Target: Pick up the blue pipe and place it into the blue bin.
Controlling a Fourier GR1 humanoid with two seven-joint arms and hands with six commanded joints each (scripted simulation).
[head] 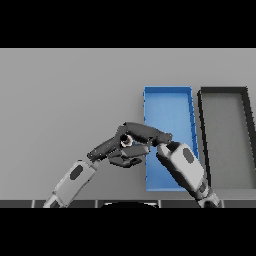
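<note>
**A:** Where's the pipe?

**B:** I can't make it out for sure. My left hand and right hand meet at the near-left edge of the blue bin, fingers curled; a small round end shows between them, perhaps the pipe.

**A:** Next?

**B:** I'd carry it right, over the bin, before loosening. The dark bin lies just beyond, on the desk.

Two white-and-grey arms with boxy forearm shells, each bearing a dark oval inset. Left hand and right hand: dark grey, slender segmented fingers. Light grey cuffs behind hands.
</note>
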